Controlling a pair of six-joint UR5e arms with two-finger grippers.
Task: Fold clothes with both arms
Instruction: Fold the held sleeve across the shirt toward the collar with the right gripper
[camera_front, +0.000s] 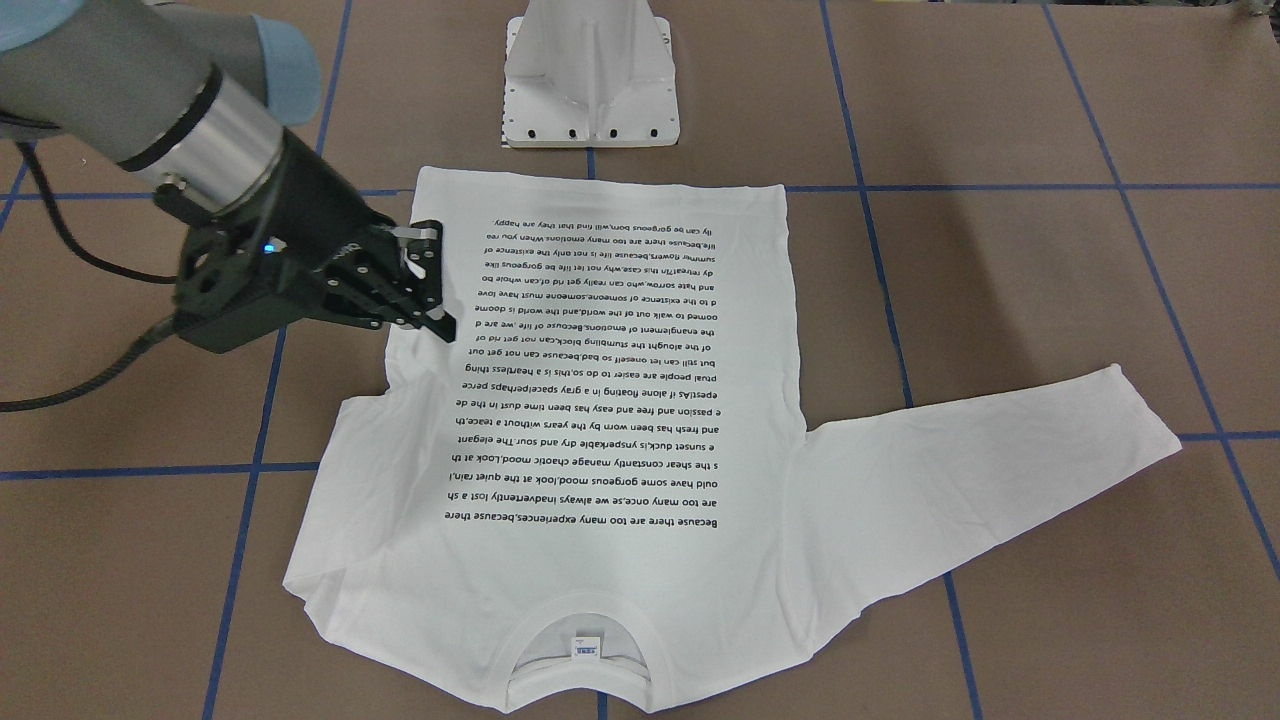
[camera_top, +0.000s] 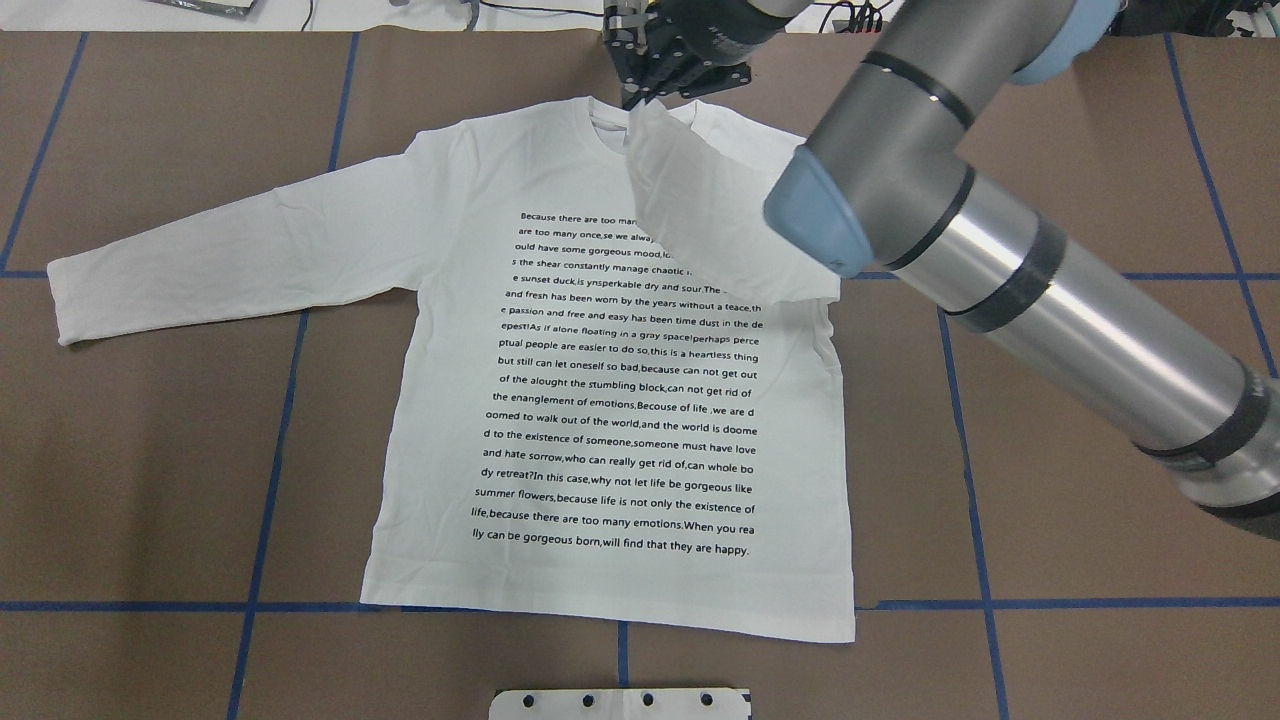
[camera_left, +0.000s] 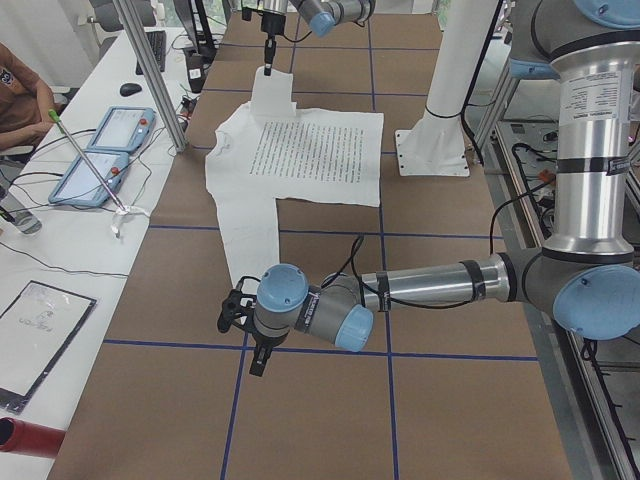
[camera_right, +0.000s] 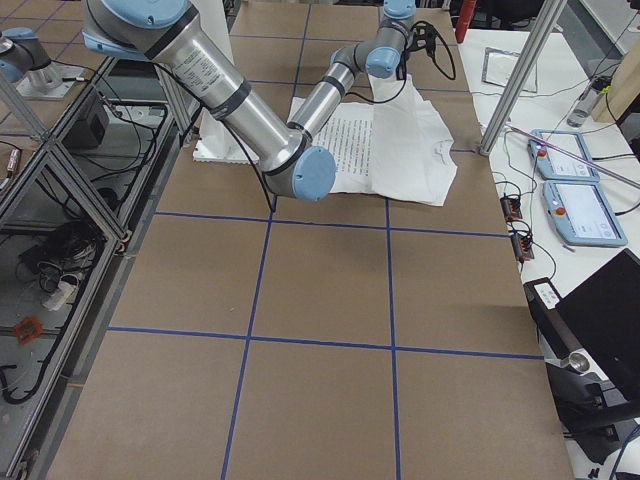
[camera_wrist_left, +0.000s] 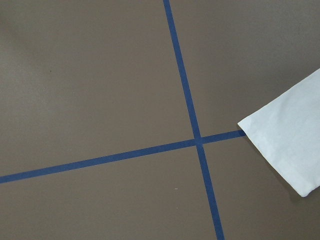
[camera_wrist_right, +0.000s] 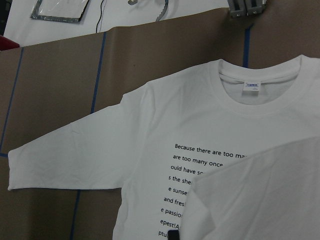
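One sleeve of the white T-shirt, which lies flat on the counter, hangs pinched in my right fingers high above the chest. I judge the first fold is underway. Next, I should lay it smoothly across the chest under the collar. Whether my left fingers, well away from the collar, are open or closed, I cannot tell.

The shirt, shared by all views, is seen downward from beyond its hem overhead, from beyond its collar in front, distantly from both sides, closely from both wrists.
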